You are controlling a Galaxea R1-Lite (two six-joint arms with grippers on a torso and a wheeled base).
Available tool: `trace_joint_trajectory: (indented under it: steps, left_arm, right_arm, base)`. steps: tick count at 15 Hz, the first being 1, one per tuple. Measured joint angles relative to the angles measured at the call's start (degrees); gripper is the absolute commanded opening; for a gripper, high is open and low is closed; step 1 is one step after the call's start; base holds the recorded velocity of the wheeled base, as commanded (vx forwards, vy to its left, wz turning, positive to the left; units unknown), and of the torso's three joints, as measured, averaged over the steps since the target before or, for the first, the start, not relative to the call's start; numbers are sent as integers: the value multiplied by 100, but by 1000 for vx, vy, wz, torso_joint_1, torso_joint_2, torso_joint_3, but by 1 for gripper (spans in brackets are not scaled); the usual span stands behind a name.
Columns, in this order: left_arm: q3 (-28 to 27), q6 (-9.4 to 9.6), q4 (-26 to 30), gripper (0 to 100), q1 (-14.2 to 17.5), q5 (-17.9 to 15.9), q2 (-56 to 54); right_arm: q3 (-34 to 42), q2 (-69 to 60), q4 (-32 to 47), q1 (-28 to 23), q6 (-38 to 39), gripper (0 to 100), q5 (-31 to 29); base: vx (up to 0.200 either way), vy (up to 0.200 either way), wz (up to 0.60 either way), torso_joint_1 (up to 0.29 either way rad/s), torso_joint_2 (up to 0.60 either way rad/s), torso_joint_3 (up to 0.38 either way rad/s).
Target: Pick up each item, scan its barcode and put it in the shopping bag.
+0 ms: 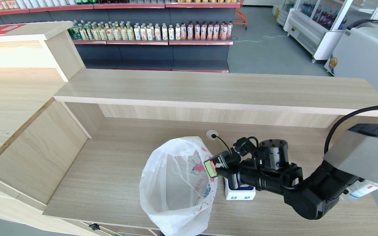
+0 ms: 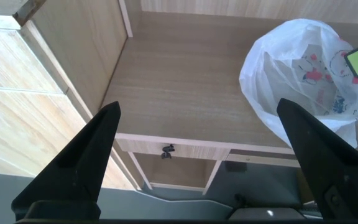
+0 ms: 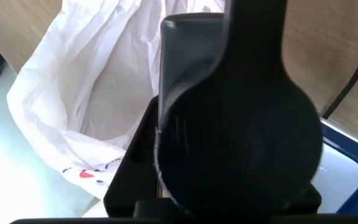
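Left gripper (image 2: 197,109) gapes wide, empty. The white shopping bag (image 1: 176,186) stands open at the desk's 6 o'clock edge. At its 3 o'clock, the right gripper (image 1: 220,167) clamps a black packaged item (image 1: 224,159) (green-faced tip over the rim).

Bag (image 1: 172,183) at the table's (image 1: 110,170) 6 o'clock, box (image 1: 240,193) beside it.

The bag stands at the table's near edge, with the box just beside it at its 3 o'clock. The right claw (image 1: 217,167) comes in from 4 o'clock above the box and holds an item (image 1: 210,168) at the bag's rim. A cable hole (image 1: 212,134) lies behind the bag at 1 o'clock. A packet (image 1: 363,190) lies at the table's 4 o'clock, partly under the arm. A raised ledge (image 1: 208,88) runs along 12 o'clock, with shelves (image 1: 149,32) beyond it.
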Motion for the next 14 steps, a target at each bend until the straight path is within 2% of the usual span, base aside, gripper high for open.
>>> trace_joint_trajectory:
  steps: [6,9,11,14]
  left_arm:
    - [0,0,2,100,-2,2,0]
    - [0,0,0,100,0,0,0]
    - [0,0,2,100,0,2,0]
    - [0,0,2,100,-2,2,0]
  right_arm:
    - [-835,571,71,328,-30,0,59]
    - [-1236,642,486,399,-17,0,129]
    - [-1363,714,550,407,-48,0,134]
    - [-1370,965,567,411,-485,0,90]
  base:
    - [0,0,0,0,0,0]
    - [0,0,0,0,0,0]
    - [0,0,0,0,0,0]
    - [0,0,0,0,0,0]
